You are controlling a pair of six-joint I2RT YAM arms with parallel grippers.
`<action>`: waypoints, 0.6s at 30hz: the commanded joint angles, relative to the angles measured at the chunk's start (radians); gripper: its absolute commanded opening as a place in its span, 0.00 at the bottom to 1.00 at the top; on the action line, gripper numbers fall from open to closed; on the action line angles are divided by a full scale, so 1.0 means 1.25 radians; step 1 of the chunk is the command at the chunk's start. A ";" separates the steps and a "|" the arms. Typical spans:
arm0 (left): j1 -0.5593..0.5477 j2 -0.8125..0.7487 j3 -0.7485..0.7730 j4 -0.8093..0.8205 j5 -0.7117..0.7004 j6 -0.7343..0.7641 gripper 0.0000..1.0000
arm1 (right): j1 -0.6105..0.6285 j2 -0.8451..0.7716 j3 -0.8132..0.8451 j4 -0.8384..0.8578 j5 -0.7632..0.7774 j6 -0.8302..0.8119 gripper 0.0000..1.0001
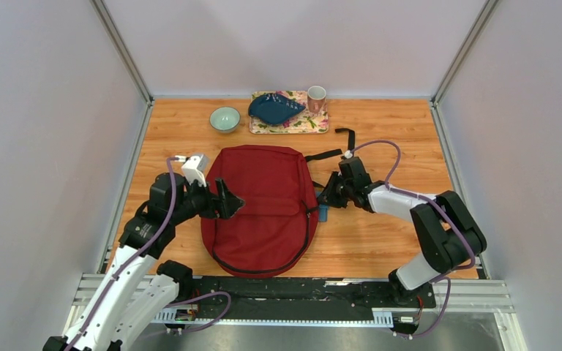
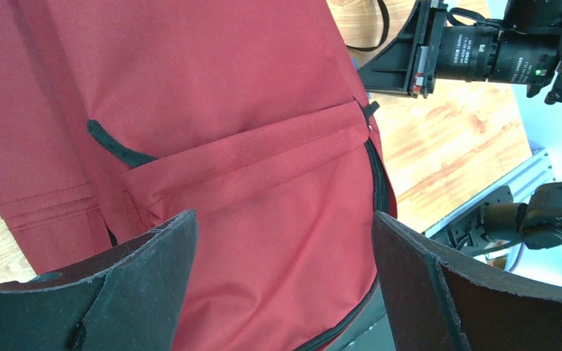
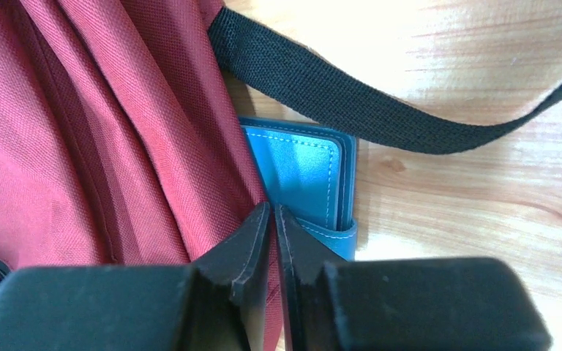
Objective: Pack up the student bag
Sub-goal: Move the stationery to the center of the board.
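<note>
The student bag (image 1: pixel 260 197) is a big dark red backpack lying flat mid-table, front pocket up (image 2: pixel 227 110). My left gripper (image 1: pixel 227 201) hovers over its left side, jaws wide open with only red fabric beneath them (image 2: pixel 282 223). My right gripper (image 1: pixel 331 191) is at the bag's right edge, its jaws closed to a thin slit on a small blue wallet. The wallet (image 3: pixel 300 172) lies on the wood right against that edge, partly tucked under the bag (image 3: pixel 80 131). A black strap (image 3: pixel 380 102) runs across the table beyond the wallet.
At the back stand a pale green bowl (image 1: pixel 225 118) and a floral tray (image 1: pixel 315 126) carrying a dark blue cap (image 1: pixel 274 108) and a cup (image 1: pixel 316 97). The bag's black strap (image 1: pixel 347 139) trails toward the back right. Grey walls enclose the table.
</note>
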 commanded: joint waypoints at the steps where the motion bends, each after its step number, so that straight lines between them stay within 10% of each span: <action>1: 0.006 0.010 0.055 0.031 0.050 0.006 0.95 | 0.004 -0.005 -0.050 -0.136 0.139 -0.018 0.15; 11: -0.005 0.128 0.122 0.119 0.130 0.016 0.95 | -0.020 -0.119 -0.097 -0.283 0.274 0.004 0.17; 18: -0.203 0.298 0.209 0.195 -0.009 0.045 0.95 | -0.058 -0.302 -0.115 -0.339 0.264 -0.029 0.29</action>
